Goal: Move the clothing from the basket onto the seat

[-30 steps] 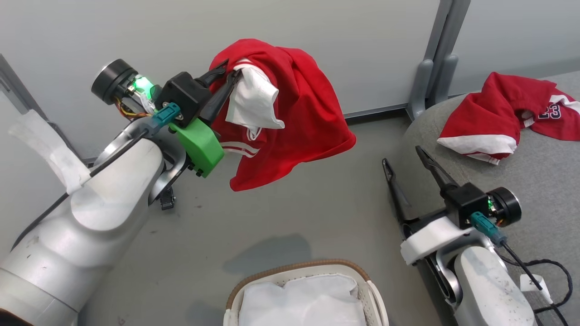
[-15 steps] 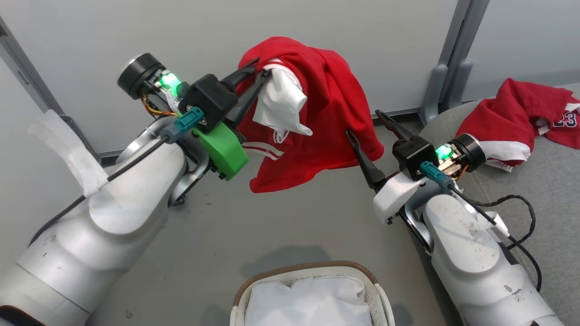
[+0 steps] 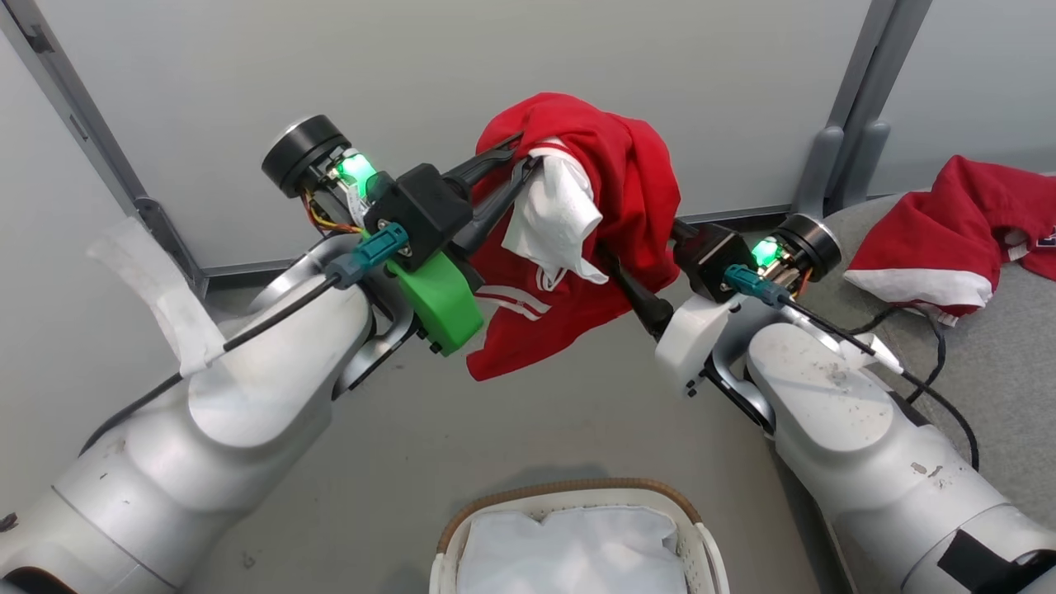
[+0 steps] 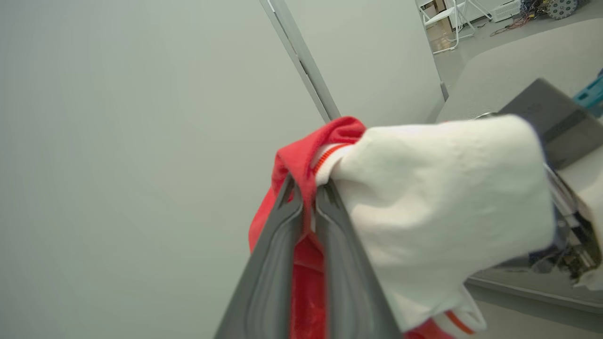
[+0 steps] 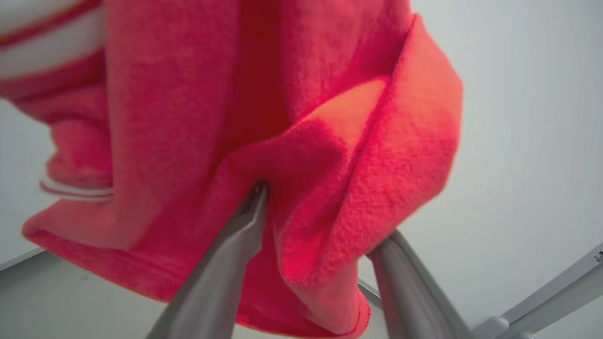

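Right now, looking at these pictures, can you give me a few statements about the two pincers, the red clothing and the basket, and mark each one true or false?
1. The left pincer is shut on the held garment, up in the air. True.
2. The right pincer is shut tight on that garment. False: its fingers stand apart, with a red fold between them.
3. A second garment lies on the grey seat. True.
4. The held garment rests in the basket. False: it hangs clear of the basket, whose visible inside shows white liner.
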You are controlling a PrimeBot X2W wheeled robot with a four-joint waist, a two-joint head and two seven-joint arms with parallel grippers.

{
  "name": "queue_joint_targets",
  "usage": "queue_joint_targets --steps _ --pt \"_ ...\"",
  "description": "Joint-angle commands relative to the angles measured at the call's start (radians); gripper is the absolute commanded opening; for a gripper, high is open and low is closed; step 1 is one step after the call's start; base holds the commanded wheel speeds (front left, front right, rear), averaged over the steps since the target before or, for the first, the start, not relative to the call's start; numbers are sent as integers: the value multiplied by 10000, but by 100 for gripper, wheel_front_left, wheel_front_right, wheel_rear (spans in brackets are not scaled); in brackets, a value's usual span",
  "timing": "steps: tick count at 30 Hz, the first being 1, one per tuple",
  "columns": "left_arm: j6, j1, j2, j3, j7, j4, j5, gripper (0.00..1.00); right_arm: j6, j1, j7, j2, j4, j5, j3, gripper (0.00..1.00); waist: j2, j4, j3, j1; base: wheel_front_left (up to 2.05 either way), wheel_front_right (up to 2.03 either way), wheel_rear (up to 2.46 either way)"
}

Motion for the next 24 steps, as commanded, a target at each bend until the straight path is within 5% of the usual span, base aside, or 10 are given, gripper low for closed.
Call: queue_joint_targets --steps 1,8,9,11,12,13,24 --pt "36 279 1 29 -34 50 -175 0 -14 -129 -1 -144 -128 259 179 0 0 -18 6 1 0 0 0" --pt "314 1048 -52 322 -314 296 -707 0 -14 13 -1 -495 -816 812 245 0 0 -97 23 1 0 0 0" --pt "395 1240 -86 397 -375 327 -820 9 -14 94 -1 -525 -905 799 112 0 0 -112 22 1 0 0 0" --pt "513 1630 -155 486 -464 397 -947 44 -14 232 -1 -560 -1071 719 -220 0 0 -133 11 1 0 0 0" --pt "578 1839 -187 534 -510 434 -979 91 -14 331 -1 -573 -1161 655 -420 0 0 -142 3 1 0 0 0" --pt "624 2006 -213 575 -553 467 -1024 100 -14 410 -1 -570 -1224 631 -574 0 0 -151 -1 1 0 0 0" --pt "993 4721 -855 1908 -619 -172 -829 100 -14 1438 -1 -595 -1697 -31 -1936 0 0 -373 -94 1 0 0 0"
